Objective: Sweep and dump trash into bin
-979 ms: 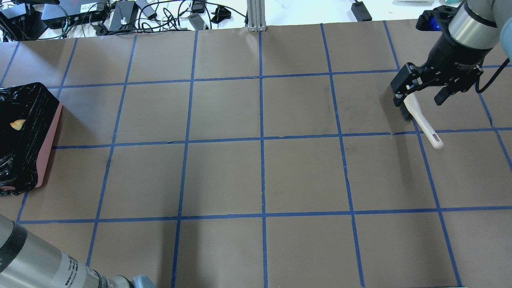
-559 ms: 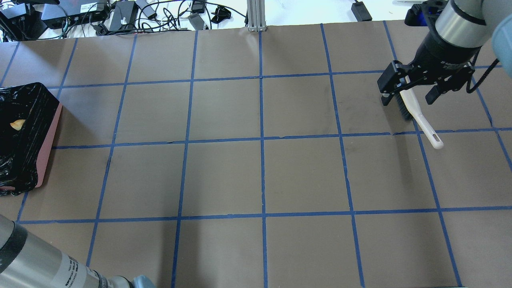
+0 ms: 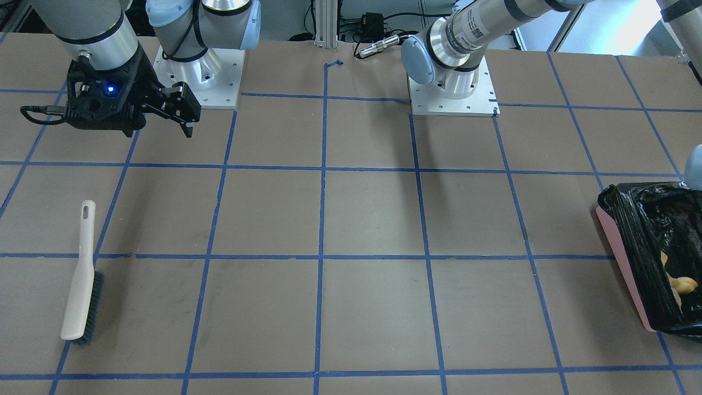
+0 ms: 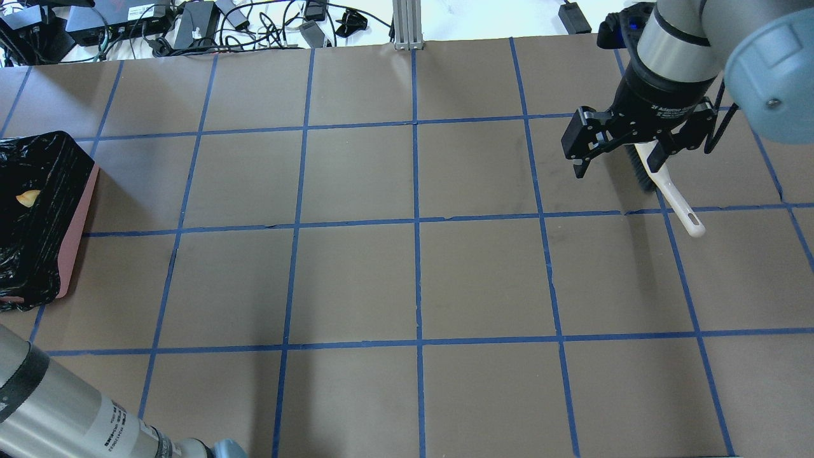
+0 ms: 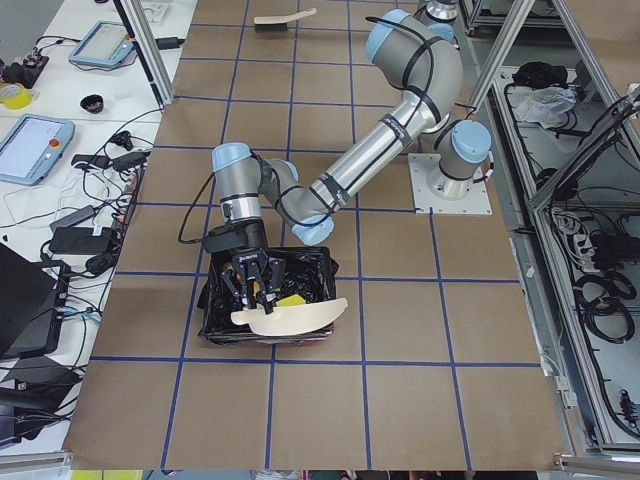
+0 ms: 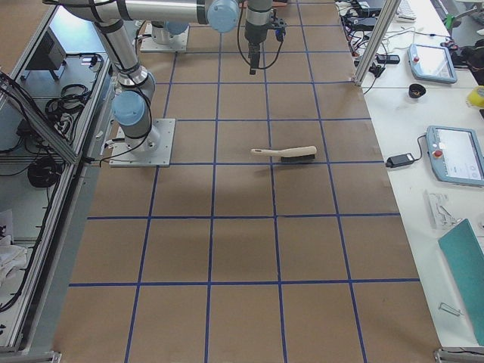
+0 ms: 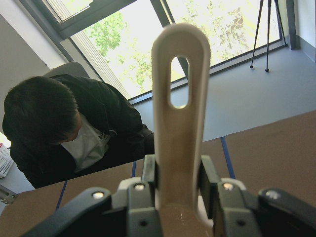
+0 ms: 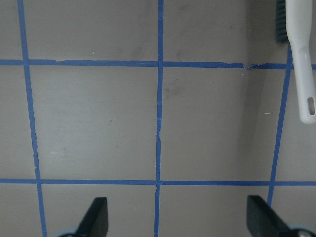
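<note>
The bin (image 4: pixel 75 224) is pink with a black bag and stands at the table's left edge; it also shows in the front view (image 3: pixel 620 253) and the left view (image 5: pixel 318 268). An orange-brown piece (image 4: pixel 28 198) lies inside it, and a yellow-green wedge (image 5: pixel 292 299) shows there too. The cream slice is hidden. My left gripper (image 7: pixel 180 190) is shut on the beige dustpan's handle (image 7: pixel 175 123) and holds the dustpan (image 5: pixel 290 318) over the bin. My right gripper (image 4: pixel 615 164) is open and empty, hovering just left of the white brush (image 4: pixel 669 186).
The brush lies flat on the table (image 3: pixel 82 274), also seen in the right wrist view (image 8: pixel 301 59). Cables and power bricks (image 4: pixel 191 25) lie beyond the table's far edge. A person (image 7: pixel 54 128) sits past the table in the left wrist view.
My right gripper, open, has moved left off the brush and risen. The brush has stayed on the table. The bin has not moved.
</note>
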You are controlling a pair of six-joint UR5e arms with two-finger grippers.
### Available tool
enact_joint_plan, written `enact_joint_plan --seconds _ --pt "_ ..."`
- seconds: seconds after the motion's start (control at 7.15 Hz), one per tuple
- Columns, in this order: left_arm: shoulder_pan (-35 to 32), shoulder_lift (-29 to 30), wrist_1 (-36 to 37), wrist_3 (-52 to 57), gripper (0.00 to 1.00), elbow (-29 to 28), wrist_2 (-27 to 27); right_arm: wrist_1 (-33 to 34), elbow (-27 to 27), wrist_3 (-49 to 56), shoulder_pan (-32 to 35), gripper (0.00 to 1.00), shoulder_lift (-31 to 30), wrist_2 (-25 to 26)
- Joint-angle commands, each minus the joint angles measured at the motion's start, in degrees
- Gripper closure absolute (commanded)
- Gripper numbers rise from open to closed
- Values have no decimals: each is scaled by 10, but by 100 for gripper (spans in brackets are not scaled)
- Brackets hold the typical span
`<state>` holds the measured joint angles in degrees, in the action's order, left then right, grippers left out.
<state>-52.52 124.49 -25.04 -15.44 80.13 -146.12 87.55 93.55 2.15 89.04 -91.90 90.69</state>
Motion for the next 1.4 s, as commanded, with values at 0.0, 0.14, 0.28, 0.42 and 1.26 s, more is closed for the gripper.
enact_joint_plan --seconds 0.0,0.14,0.28,0.42,1.26 --pt "-7 18 16 34 100 -19 -14 -4 0 -11 11 0 1 -2" --pt "-7 22 29 36 100 -39 -4 2 0 -10 11 0 -2 -9" --pt "-7 26 14 52 100 -61 -3 4 0 -10 11 0 -4 -7" --pt "-10 32 15 53 100 -60 -7 5 -1 -10 11 0 -4 -8" --pt "-12 -28 -104 32 100 -131 219 26 0 -4 11 0 -3 -9"
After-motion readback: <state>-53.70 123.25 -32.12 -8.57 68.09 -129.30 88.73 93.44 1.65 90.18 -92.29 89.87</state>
